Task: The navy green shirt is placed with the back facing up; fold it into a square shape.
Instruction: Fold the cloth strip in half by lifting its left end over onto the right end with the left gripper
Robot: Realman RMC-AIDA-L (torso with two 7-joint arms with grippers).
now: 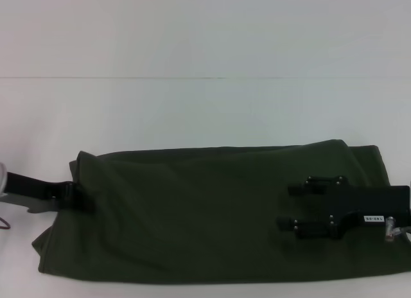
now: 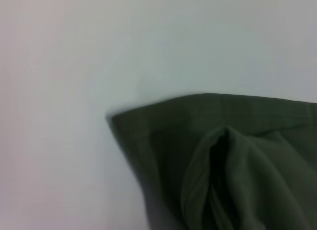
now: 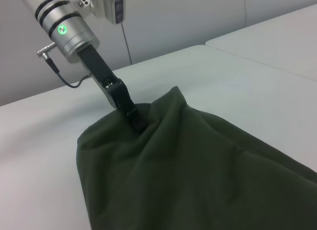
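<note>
The navy green shirt (image 1: 205,214) lies plain side up as a long folded band across the near part of the white table (image 1: 192,112). My left gripper (image 1: 82,198) is at the shirt's left end, shut on the cloth. In the right wrist view the left gripper (image 3: 134,117) pinches the shirt (image 3: 198,165) and holds it up in a small peak. The left wrist view shows a corner of the shirt (image 2: 163,141) with a raised fold beside it. Over the right part of the shirt, my right gripper (image 1: 289,207) is open, its fingers pointing left with nothing between them.
White table surface stretches beyond the shirt to a seam line (image 1: 205,78) at the back. In the right wrist view a second white table (image 3: 277,41) adjoins behind. A thin cable (image 1: 5,222) hangs by the left arm.
</note>
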